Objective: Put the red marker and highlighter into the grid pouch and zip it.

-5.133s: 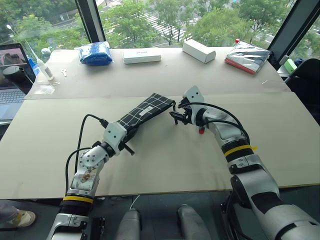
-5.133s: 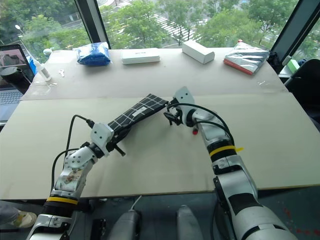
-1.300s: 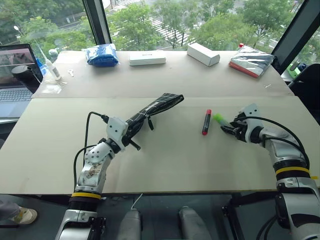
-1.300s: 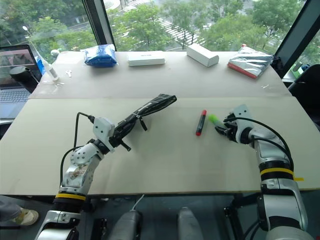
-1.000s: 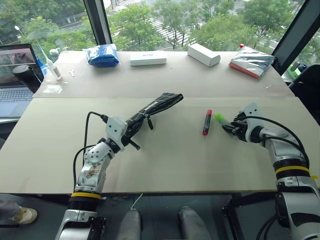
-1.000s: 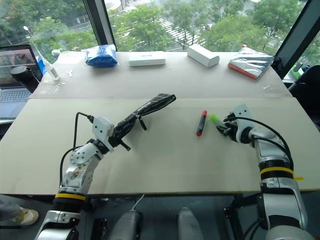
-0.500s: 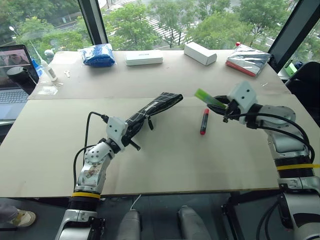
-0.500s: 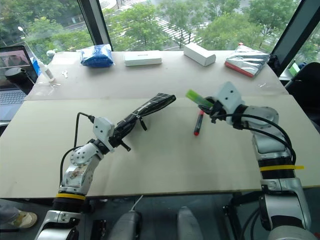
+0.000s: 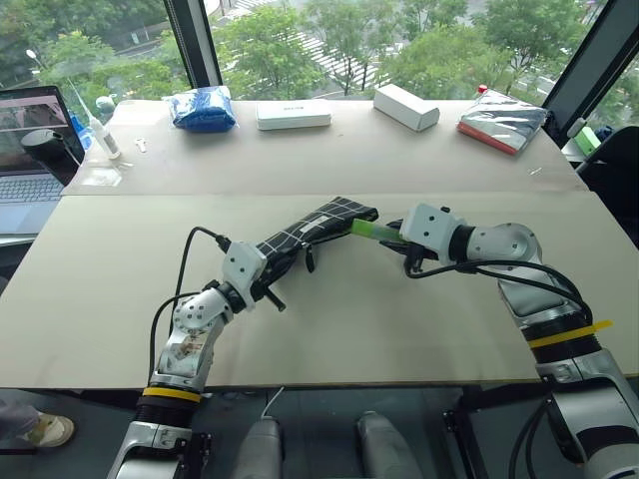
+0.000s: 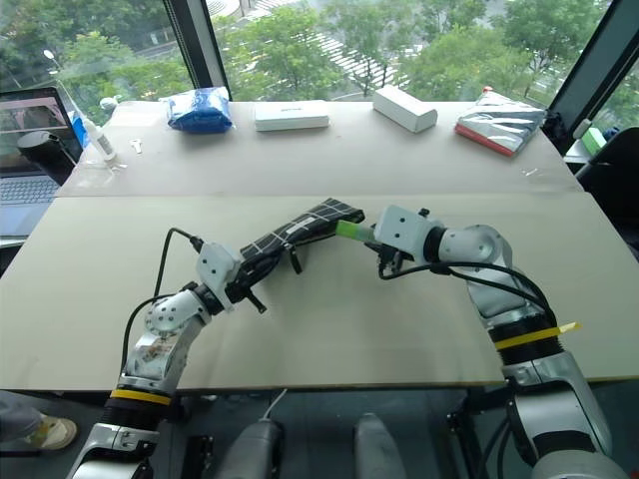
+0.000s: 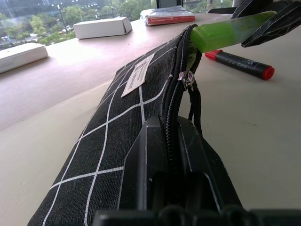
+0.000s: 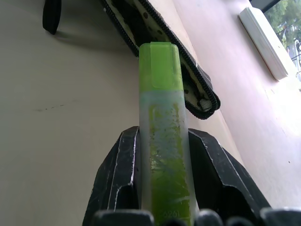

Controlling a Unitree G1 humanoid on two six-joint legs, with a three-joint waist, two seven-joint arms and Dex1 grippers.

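The grid pouch (image 9: 318,226) is held slanted above the table, with its zipper open at the far end. My left gripper (image 9: 268,269) is shut on the pouch's near end, and its fingers (image 11: 150,155) pinch the zipper edge. My right gripper (image 9: 396,239) is shut on the highlighter (image 9: 367,229), a light-green pen with its cap pointing at the pouch's open mouth (image 12: 200,96). The cap tip is at the mouth's edge. The red marker (image 11: 242,65) lies on the table just beyond the pouch's mouth, under my right gripper.
Along the far edge of the table lie a blue plastic bag (image 9: 205,108), a flat white box (image 9: 294,115), a second white box (image 9: 406,106) and a silver packet (image 9: 502,122). A laptop (image 9: 25,150) and a small bottle (image 9: 100,138) stand at the far left.
My right gripper lifted the highlighter off the table on the right, rolled, and carried it left to the pouch's mouth. The left gripper kept its hold on the pouch. The red marker stayed put.
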